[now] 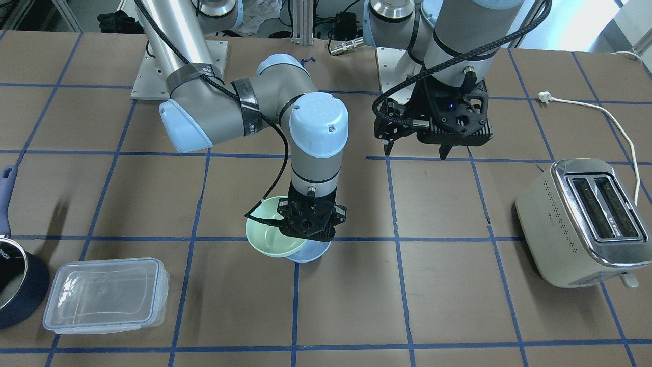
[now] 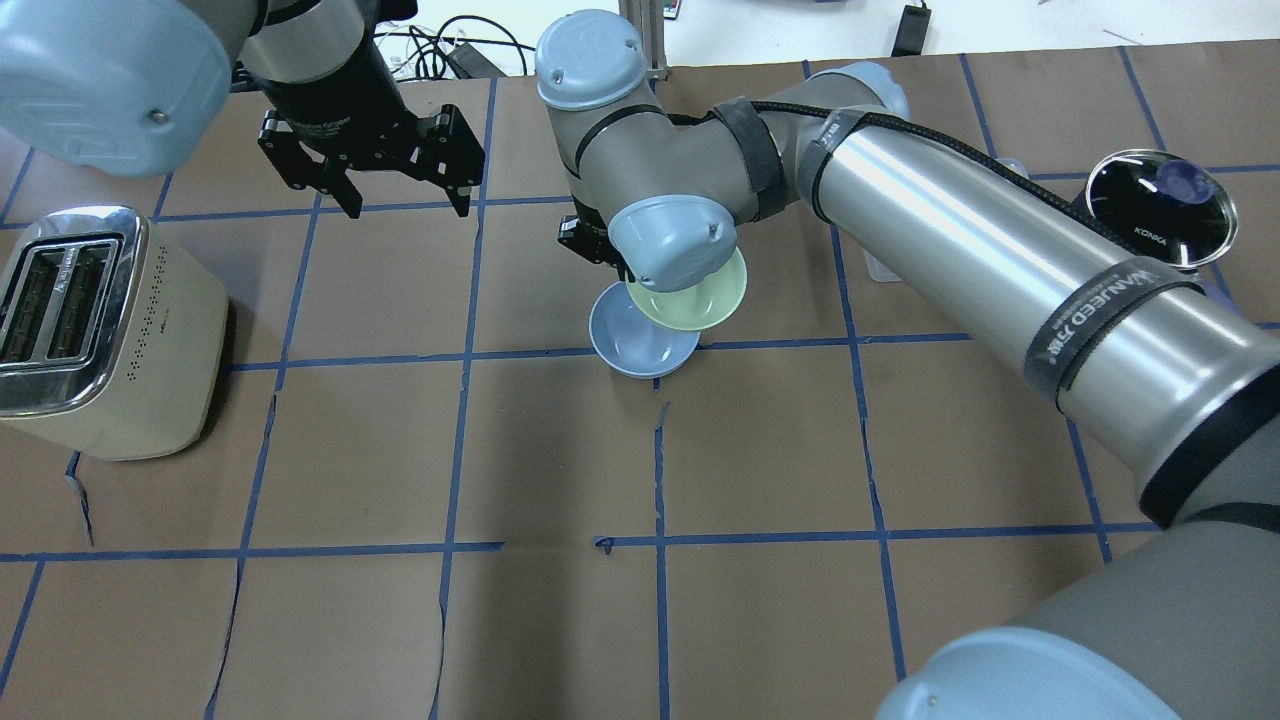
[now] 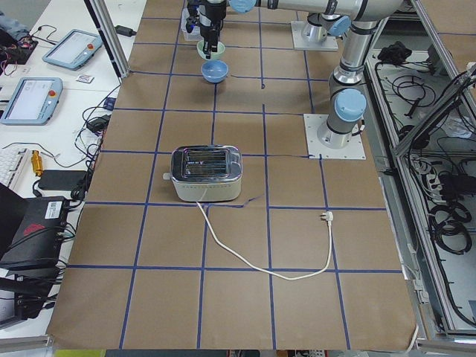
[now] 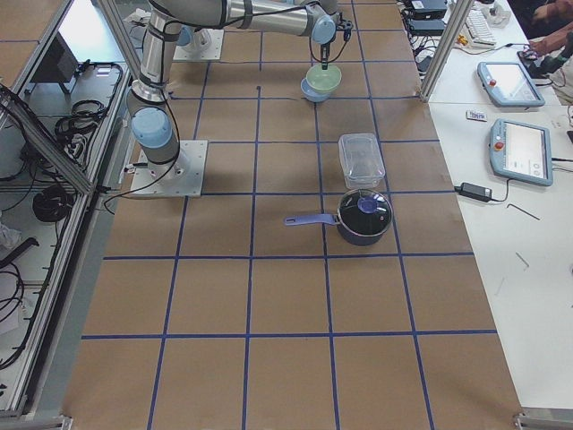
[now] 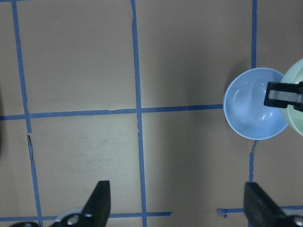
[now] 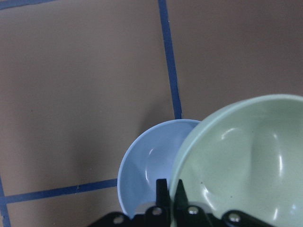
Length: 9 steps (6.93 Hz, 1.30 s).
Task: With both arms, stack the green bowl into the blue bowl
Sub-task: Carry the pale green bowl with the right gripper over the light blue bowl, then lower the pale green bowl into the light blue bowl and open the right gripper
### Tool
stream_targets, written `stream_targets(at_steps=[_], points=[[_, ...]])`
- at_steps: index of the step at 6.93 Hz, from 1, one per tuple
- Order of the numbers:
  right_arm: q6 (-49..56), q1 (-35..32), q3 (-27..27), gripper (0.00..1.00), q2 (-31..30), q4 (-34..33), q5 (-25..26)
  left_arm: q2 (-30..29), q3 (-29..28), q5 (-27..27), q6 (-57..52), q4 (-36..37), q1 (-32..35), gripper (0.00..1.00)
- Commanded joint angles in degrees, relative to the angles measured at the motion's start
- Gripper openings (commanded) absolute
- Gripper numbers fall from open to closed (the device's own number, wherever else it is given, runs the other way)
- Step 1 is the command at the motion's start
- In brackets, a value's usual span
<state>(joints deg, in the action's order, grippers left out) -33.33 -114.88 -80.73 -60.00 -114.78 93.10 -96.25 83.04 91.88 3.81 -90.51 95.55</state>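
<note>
The pale green bowl point(image 1: 267, 239) hangs tilted in my right gripper point(image 6: 171, 189), which is shut on its rim. It overlaps one side of the pale blue bowl point(image 1: 310, 254), which sits on the table just below and beside it. In the overhead view the green bowl point(image 2: 690, 300) partly covers the blue bowl point(image 2: 635, 340). In the right wrist view the green bowl point(image 6: 246, 161) fills the right side, with the blue bowl point(image 6: 147, 175) under it. My left gripper point(image 1: 415, 151) is open and empty, well above the table and away from both bowls. Its wrist view shows the blue bowl point(image 5: 251, 104) at the right.
A cream and chrome toaster point(image 1: 580, 219) stands on my left side, its white cord point(image 1: 611, 117) trailing behind it. A clear plastic container point(image 1: 107, 293) and a dark navy saucepan point(image 1: 15, 285) sit on my right side. Brown table with blue tape grid.
</note>
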Motion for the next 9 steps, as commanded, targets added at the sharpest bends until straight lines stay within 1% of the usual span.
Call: stream_targets(at_steps=[1,2,4,5,6,7,9], points=[[-1.03,-1.04,0.31,0.0,1.28,-0.44,-0.03,0.53,0.36,0.23,-0.03,-0.71,-0.1,1.0],[-1.9,-2.01,0.31,0.0,2.07,-2.1,-0.03,0.97,0.8,0.23,-0.03,-1.16,-0.53,1.0],[-2.44,-2.37,0.31,0.0,2.78,-2.73,-0.03,0.71,0.8,0.15,-0.12,-0.81,-0.62,1.0],[-2.7,-2.37,0.23,0.27,3.04,-2.73,-0.03,0.8,0.89,0.23,-0.12,-0.9,-0.54,1.0],[-2.79,-2.37,0.14,0.75,3.05,-2.99,0.15,0.37,0.98,0.06,-0.21,-0.72,-0.54,1.0],[-2.79,-2.37,0.23,0.94,2.96,-3.08,0.15,0.97,1.07,0.23,-0.21,-0.98,-0.54,1.0],[-1.65,-0.62,1.1,1.0,1.74,-2.91,0.85,0.8,1.07,0.15,-0.3,-0.72,-0.54,1.0]])
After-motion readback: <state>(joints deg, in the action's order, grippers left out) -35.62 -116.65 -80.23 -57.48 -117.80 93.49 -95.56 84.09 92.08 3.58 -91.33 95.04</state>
